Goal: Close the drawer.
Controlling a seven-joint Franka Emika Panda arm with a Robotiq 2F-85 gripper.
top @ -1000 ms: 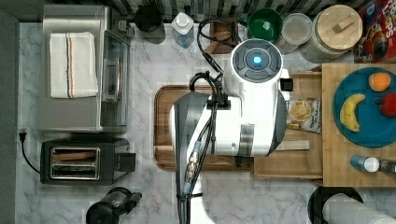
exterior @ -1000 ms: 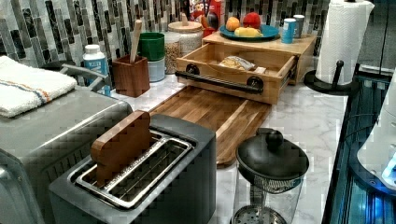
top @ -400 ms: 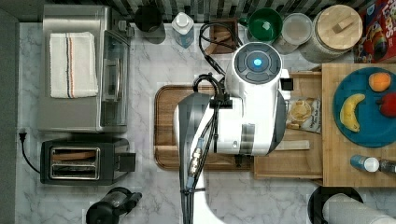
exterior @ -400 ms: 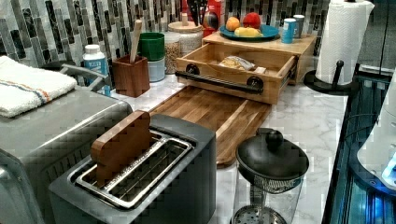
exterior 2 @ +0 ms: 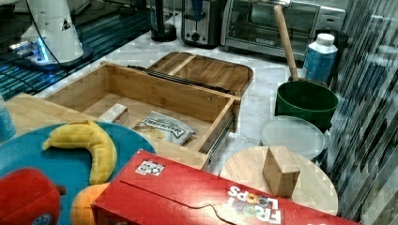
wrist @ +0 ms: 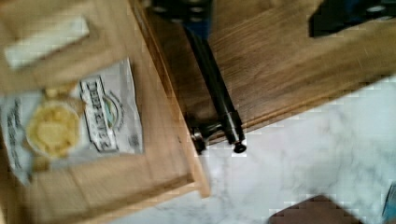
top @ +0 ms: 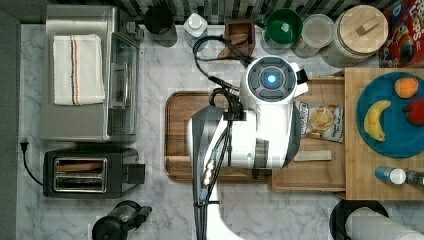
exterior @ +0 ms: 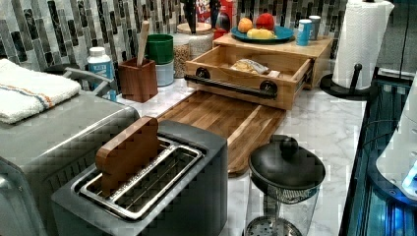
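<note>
Drawer [exterior: 248,73] of light wood stands open over the walnut board [exterior: 221,118]; jaws are partly open and opening.

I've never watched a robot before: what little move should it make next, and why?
Probably press against the drawer front beside its dark handle and push it inward. The drawer stands pulled out over the cutting board, with a snack bag inside.

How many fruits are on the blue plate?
3, all on the blue plate: a banana nearest the drawer, an orange and a red apple beside it. None looks hidden.
</note>
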